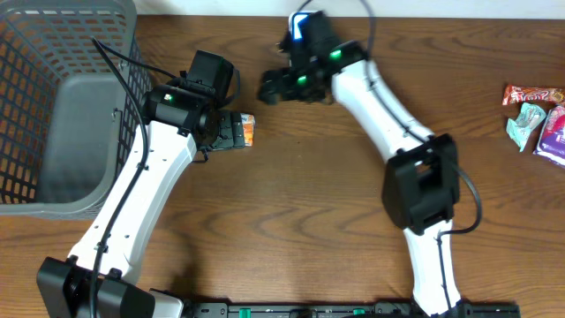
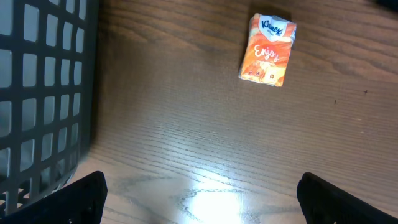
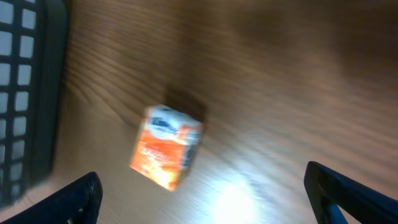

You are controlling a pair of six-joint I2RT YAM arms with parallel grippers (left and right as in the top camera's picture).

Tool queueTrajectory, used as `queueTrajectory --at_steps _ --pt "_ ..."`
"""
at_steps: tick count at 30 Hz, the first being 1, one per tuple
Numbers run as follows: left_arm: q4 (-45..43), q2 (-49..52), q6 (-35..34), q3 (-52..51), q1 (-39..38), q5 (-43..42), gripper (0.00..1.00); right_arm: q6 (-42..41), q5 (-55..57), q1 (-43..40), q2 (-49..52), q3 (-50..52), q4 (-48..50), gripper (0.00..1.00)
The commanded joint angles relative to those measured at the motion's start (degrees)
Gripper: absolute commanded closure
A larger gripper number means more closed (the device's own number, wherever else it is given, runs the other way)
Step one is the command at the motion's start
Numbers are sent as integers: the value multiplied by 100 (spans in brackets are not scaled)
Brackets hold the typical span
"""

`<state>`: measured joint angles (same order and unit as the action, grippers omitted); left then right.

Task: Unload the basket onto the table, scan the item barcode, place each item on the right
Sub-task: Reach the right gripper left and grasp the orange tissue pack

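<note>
Left hand (image 2: 199, 208) and right hand (image 3: 208, 199) are both wide open, empty. The orange Kleenex pack (image 2: 267, 50) lies flat on the wooden surface (image 2: 186, 137) near the grey basket (image 1: 53, 208). Better to centre one hand over it and close across its narrow sides.

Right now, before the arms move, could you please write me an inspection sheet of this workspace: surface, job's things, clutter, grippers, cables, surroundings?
Surface: wooden table, lamp glare below both wrists.
Job's things: orange tissue pack lying on the table, apart from the basket, held by nothing; no barcode on the face shown.
Clutter: gray mesh basket at the left; snack packets at the right edge.
Grippers: left gripper open, short of the pack; right gripper open above the pack, view blurred.
Cables: black cable crosses the basket to the left arm; another cable loops beside the right arm.
Surroundings: black mounting rail along the arms' edge of the table.
</note>
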<state>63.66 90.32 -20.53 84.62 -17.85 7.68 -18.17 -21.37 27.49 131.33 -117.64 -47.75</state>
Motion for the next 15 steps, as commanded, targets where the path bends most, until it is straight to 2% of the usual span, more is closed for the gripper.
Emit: queueTrajectory --at_steps 1,4,7,11,15 --pt "17 28 37 -2 20 52 2 -1270 870 380 -81 35 81 1" --pt "17 28 37 -2 20 52 2 -1552 1097 654 -79 74 260 1" --pt "17 28 37 -2 20 52 2 -1558 1099 933 -79 188 575 11" --pt "17 28 37 -2 20 52 2 -1759 1255 1104 -76 341 732 15" --pt "17 28 37 -2 20 52 2 -1937 1526 1224 -76 439 780 24"
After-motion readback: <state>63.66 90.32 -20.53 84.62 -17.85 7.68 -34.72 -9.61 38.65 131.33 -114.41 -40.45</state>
